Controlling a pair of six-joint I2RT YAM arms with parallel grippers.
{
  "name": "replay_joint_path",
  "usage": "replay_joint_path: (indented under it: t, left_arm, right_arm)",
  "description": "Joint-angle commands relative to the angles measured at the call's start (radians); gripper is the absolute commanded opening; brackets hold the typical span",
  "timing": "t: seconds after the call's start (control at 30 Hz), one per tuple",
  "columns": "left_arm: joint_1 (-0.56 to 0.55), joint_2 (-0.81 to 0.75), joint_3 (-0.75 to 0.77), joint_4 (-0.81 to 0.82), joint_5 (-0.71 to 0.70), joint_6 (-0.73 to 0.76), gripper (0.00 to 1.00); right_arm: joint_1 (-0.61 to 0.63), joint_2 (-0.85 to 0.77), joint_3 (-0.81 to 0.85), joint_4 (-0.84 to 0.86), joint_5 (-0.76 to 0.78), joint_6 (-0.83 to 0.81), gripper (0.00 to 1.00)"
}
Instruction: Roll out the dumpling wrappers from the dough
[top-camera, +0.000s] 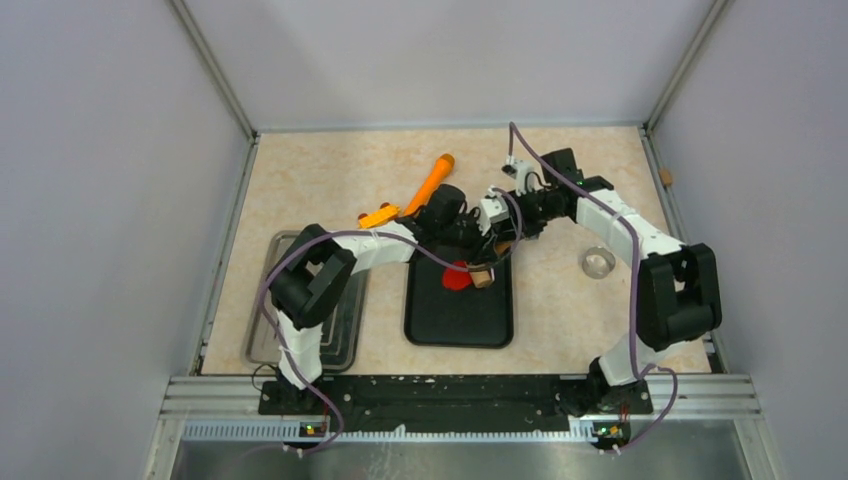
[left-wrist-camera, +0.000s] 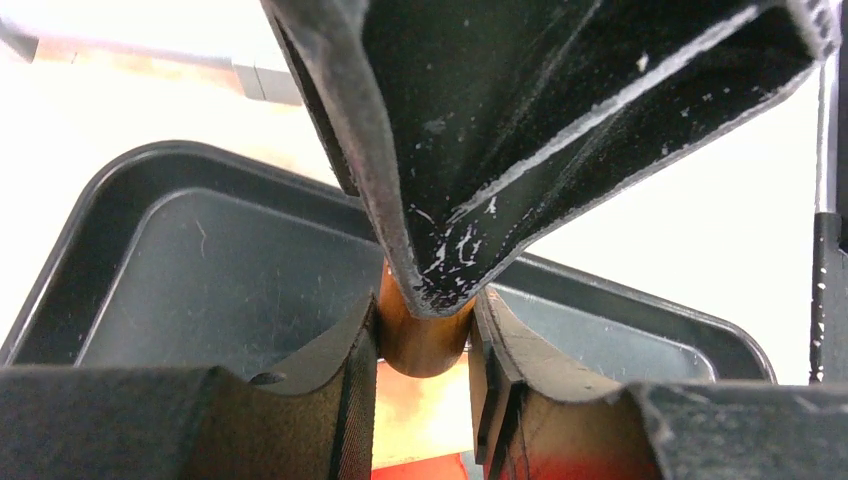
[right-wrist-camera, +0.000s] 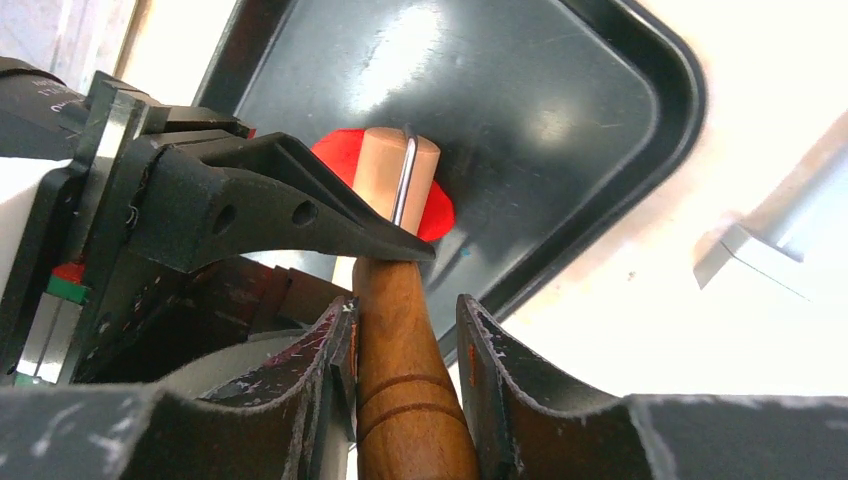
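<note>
The red dough (top-camera: 457, 278) lies as a small flat patch on the black tray (top-camera: 455, 325). A wooden rolling pin (top-camera: 484, 276) rests tilted on it. In the right wrist view its pale barrel (right-wrist-camera: 385, 170) stands on the dough (right-wrist-camera: 436, 215). My right gripper (right-wrist-camera: 405, 320) is shut on the pin's dark handle (right-wrist-camera: 410, 400). My left gripper (left-wrist-camera: 422, 330) is shut on the tip of the same handle (left-wrist-camera: 420, 345), right beside the right one. A strip of dough (left-wrist-camera: 420, 468) shows below it. From above, the left gripper (top-camera: 470, 243) and right gripper (top-camera: 508, 232) meet over the tray's far edge.
An orange tool (top-camera: 430, 183) lies behind the tray. A metal tray (top-camera: 262, 322) sits at the left. A clear round ring (top-camera: 597, 262) lies right of the black tray. The right gripper's black finger (left-wrist-camera: 560, 110) fills the top of the left wrist view.
</note>
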Motion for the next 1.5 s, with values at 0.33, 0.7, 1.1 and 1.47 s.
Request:
replay_joint_path:
  t: [0.33, 0.7, 1.1, 1.47]
  left_arm:
    - [-0.061, 0.118, 0.145, 0.044, -0.067, -0.05, 0.0]
    - [-0.057, -0.15, 0.005, -0.054, -0.082, -0.032, 0.0]
    - [-0.063, -0.108, -0.163, 0.003, -0.125, 0.061, 0.0]
    - [-0.059, -0.184, -0.299, -0.037, -0.134, 0.036, 0.0]
  right_arm:
    - [0.001, -0.049, 0.045, -0.098, 0.143, -0.071, 0.0]
    - [0.029, -0.129, 0.076, -0.136, -0.068, -0.073, 0.0]
    - [0.109, -0.037, -0.098, 0.028, -0.002, -0.168, 0.0]
    - [0.182, -0.005, -0.182, 0.122, 0.015, -0.11, 0.0]
